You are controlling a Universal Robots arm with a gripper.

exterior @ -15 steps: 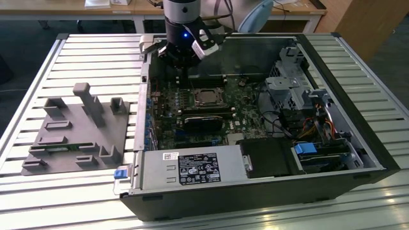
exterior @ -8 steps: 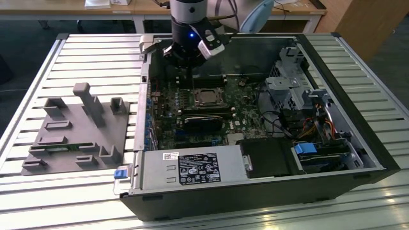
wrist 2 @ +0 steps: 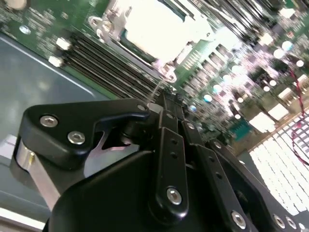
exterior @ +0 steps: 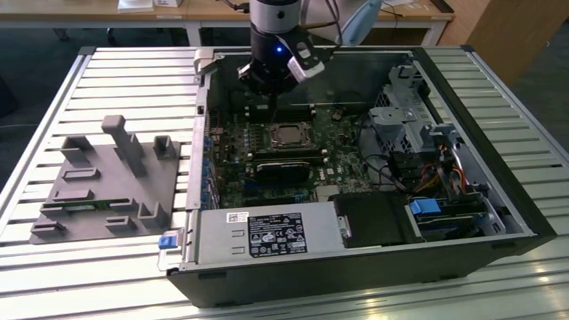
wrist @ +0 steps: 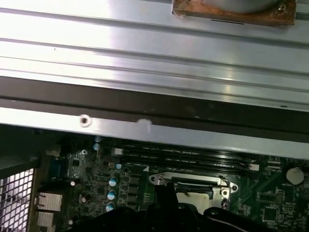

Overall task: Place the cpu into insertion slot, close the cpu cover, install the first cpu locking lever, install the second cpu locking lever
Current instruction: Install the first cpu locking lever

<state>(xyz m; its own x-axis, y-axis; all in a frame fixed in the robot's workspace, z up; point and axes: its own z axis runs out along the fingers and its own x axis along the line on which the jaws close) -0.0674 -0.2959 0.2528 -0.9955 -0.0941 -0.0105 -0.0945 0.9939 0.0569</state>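
Gripper (exterior: pixel 269 110) hangs inside the computer case (exterior: pixel 356 277), fingers drawn together, just beside the cpu cover (wrist: pixel 193 178), which is apparently closed over the cpu (exterior: pixel 290 137).

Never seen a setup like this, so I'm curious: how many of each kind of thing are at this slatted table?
Open computer case: 1
Grey plastic rack: 1
Robot gripper: 1
Silver chip in the case: 1
Total: 4

Cpu (exterior: pixel 290 136) pale silver square, flat in insertion slot (exterior: pixel 274 142); cpu cover (wrist: pixel 190 180) silver frame, lowered around it.
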